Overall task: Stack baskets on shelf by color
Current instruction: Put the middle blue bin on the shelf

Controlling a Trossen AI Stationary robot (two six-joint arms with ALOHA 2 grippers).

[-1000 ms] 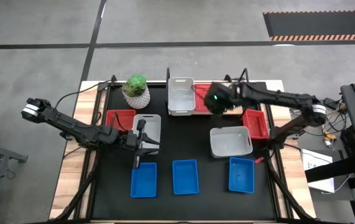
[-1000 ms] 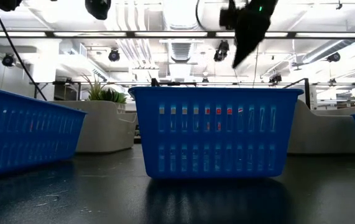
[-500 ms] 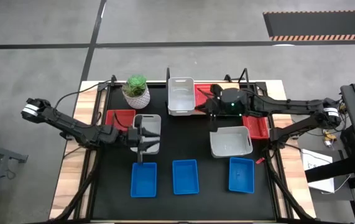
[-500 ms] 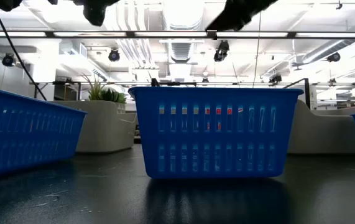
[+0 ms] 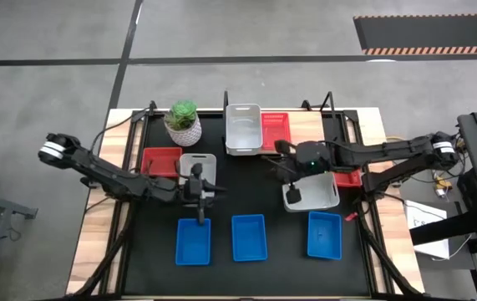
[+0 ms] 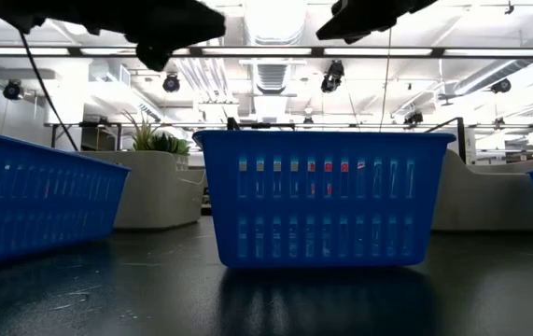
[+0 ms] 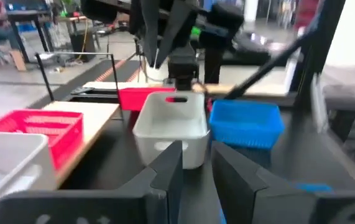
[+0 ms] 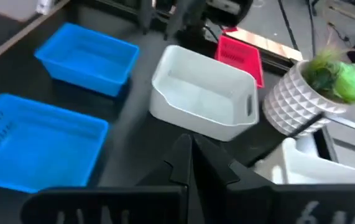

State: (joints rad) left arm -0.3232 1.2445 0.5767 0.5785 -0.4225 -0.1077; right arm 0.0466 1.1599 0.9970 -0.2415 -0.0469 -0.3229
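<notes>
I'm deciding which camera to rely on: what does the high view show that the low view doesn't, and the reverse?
Only the high view shows the shelf, the red baskets, all three white baskets and both arms whole, the left gripper and right gripper over the table.

Only the low view shows the ceiling lights and the room behind.

Both show the blue baskets and the plant.

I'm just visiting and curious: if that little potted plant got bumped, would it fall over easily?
Probably not easily: the potted plant sits in a squat white pot that looks wide for its height. It likely slides rather than rolls, since its base rests flat. The pot's faceted surface might give some grip, though whether it is heavy or breakable cannot be told.
</notes>
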